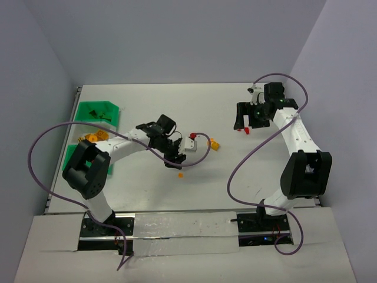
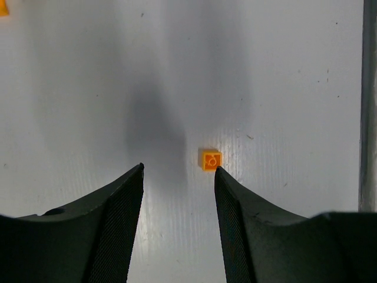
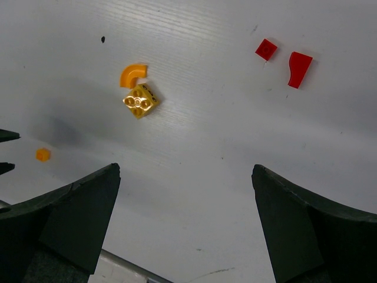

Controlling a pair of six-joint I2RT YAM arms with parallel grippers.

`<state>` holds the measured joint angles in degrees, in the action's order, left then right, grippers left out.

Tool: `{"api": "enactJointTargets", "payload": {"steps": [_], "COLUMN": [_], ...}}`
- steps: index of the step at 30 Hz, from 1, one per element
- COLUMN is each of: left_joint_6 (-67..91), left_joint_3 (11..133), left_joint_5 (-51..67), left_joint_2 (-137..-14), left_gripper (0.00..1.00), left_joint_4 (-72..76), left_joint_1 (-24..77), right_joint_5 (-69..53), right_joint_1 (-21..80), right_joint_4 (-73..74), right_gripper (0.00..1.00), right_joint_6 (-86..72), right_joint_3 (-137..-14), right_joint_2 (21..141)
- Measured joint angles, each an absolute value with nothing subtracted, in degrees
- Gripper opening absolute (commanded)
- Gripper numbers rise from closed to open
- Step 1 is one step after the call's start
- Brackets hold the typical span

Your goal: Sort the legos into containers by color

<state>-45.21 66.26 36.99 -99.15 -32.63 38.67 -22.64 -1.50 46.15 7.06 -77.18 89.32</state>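
A tiny orange square plastic brick lies flat on the white desk, its single stud facing up. In the left wrist view it sits just beyond the tip of the finger on the right side of that view. It touches neither finger and is outside the gap between them. The left end effector has its two dark fingers apart, with only bare desk between them. From overhead, the same brick lies near the middle of the desk, just on the near side of the left end effector.

The right wrist view shows a yellow square brick with an orange curved piece just beside it. A small red square brick and a red sloped piece lie close together, well apart from the yellow one. All four lie ahead of the right end effector, whose fingers are spread wide and hold nothing.

A row of three small open-topped plastic bins, two bright green with a whitish one between, stands at the desk's left edge, well apart from both end effectors. Several orange-yellow bricks lie in the middle bin.
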Motion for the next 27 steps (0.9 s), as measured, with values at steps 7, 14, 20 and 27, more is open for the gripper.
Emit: {"api": "enactJointTargets", "payload": {"steps": [7,14,20,27], "left_joint_6": [-44.1,-42.0,-39.8,-39.0], "left_joint_3": [62.4,58.5,58.3,58.6], "left_joint_5": [35.7,32.7,29.9,26.3], "left_joint_2": [-99.2,-99.4,-100.7,-101.4], "left_gripper": [0.58,0.59,0.57,0.43], "left_joint_4": [-29.3,-27.0,-25.1,-22.9], "left_joint_1": [41.5,43.2,44.1,45.7], "right_joint_5": [-23.3,-23.6,-23.9,-24.1], "right_joint_1": [-2.2,-2.7,-2.7,-3.0], "right_joint_4": [46.6,46.8,46.8,47.6], "right_gripper": [1.00,1.00,1.00,1.00], "right_joint_6": [7.6,8.0,8.1,8.6], "right_joint_3": [-76.4,-76.4,-76.4,-76.4], "right_joint_2": [89.3,89.3,89.3,89.4]}}
